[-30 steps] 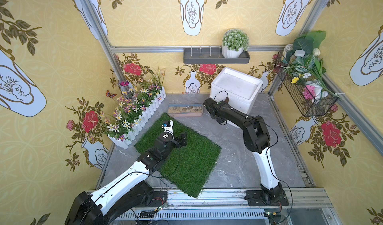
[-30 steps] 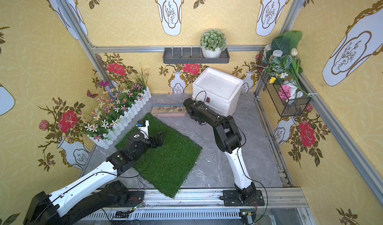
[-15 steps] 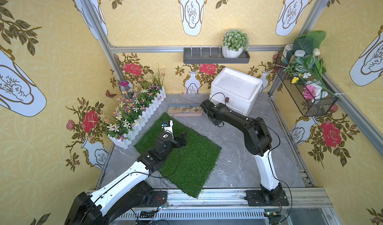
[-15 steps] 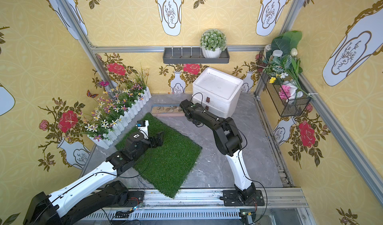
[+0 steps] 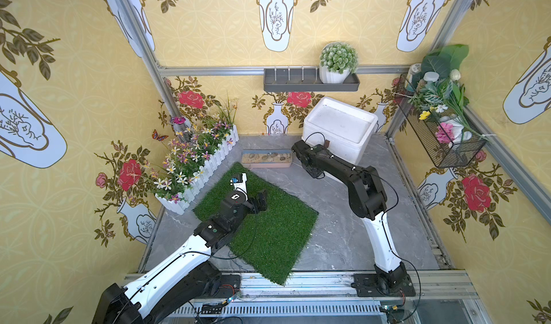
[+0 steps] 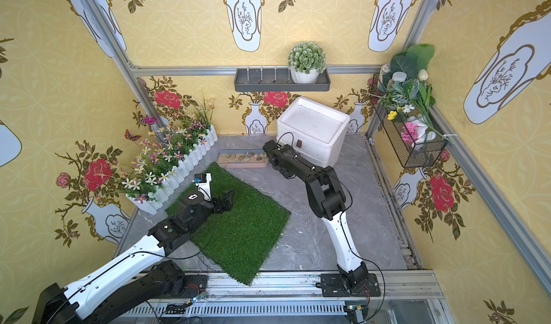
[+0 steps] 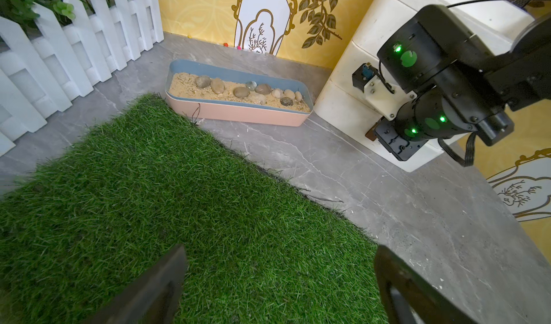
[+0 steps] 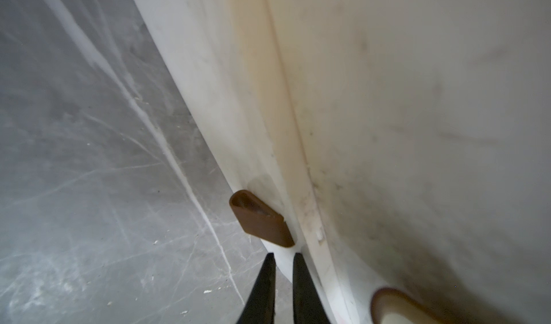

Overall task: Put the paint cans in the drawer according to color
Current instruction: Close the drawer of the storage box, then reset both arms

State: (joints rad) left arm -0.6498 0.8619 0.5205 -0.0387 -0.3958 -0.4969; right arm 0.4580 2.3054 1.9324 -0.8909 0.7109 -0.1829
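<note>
Since 1 second ago our right arm has edged toward the sand tray; our left arm has drawn back slightly. Nearest, the left tool hangs spread wide and empty over the grass mat. Beyond, on the counter, the right tool is pinched closed on nothing, tips just beside a brown handle of the drawer by the back wall. No paint cans show. We judge the foam light and apt to slide; grip that handle.
</note>
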